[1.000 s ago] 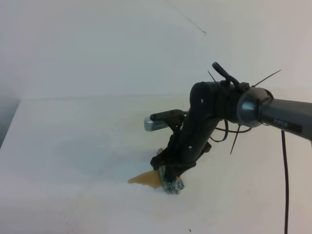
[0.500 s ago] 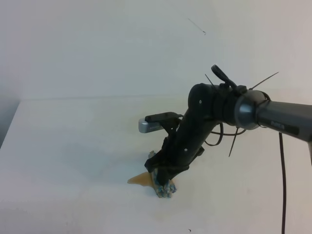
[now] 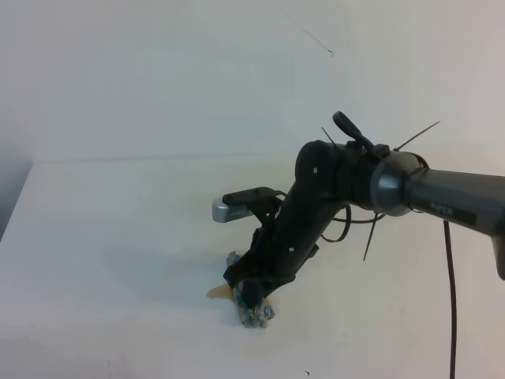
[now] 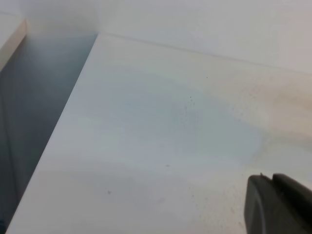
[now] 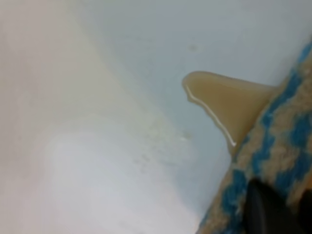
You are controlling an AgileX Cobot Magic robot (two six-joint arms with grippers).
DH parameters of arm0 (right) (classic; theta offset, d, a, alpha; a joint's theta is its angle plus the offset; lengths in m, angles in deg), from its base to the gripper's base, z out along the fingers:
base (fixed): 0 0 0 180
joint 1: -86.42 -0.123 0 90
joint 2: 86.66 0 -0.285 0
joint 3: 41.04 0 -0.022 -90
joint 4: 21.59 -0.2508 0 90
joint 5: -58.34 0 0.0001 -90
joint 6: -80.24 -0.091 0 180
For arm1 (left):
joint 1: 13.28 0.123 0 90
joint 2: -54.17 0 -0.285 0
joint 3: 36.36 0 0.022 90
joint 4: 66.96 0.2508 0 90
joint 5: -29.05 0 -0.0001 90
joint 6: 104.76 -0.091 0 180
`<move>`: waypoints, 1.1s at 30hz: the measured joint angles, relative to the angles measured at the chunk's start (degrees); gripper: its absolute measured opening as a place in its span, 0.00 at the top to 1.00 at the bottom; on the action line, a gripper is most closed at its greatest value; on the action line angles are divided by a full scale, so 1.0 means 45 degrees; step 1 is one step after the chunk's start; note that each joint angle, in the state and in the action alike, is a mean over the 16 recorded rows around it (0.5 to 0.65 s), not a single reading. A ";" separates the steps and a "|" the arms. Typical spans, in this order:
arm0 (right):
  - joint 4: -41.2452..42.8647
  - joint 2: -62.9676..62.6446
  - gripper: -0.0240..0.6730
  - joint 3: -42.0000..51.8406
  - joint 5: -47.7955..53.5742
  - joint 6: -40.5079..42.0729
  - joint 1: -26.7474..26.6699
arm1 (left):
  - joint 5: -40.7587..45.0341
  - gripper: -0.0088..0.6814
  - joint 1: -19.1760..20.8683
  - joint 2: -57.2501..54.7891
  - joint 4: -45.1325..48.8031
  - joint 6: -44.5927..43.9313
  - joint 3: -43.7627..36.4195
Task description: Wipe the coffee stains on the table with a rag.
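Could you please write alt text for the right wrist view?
A wedge of tan coffee stains sits on the white table, its right side meeting the blue-and-cream rag at the frame's lower right edge.

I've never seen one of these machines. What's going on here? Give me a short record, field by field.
Surface: white table, faint yellowish smears
Spill: tan coffee stains, a small wet patch showing beside the cloth
Cloth: blue and cream rag, pressed onto the table at the stain's edge
Right hand: pushing down on the rag; grip hidden
Left hand: only a dark tip visible, off to the side, holding nothing visible
Job status: stain not yet fully wiped
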State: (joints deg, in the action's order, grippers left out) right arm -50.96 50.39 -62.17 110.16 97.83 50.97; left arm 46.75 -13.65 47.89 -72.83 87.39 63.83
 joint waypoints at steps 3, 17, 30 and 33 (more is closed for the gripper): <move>-0.0055 0.0000 0.97 0.0000 -0.0021 0.0090 -0.0025 | 0.0000 0.99 0.0000 0.0000 0.0000 0.0000 0.0000; -0.0756 0.0020 0.97 -0.0005 -0.0018 0.0690 -0.0038 | 0.0000 0.99 0.0000 0.0000 0.0000 0.0000 0.0000; -0.1487 0.0028 0.97 -0.0005 -0.0011 0.1207 -0.0038 | 0.0000 0.99 0.0000 0.0000 0.0000 0.0000 0.0000; -0.1615 0.0038 0.97 -0.0005 0.0015 0.1285 -0.0040 | 0.0000 0.99 0.0000 0.0000 0.0000 0.0000 0.0000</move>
State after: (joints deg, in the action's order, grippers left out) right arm -58.23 50.56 -62.19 110.23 103.61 50.79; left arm 46.75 -13.65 47.89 -72.83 87.39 63.83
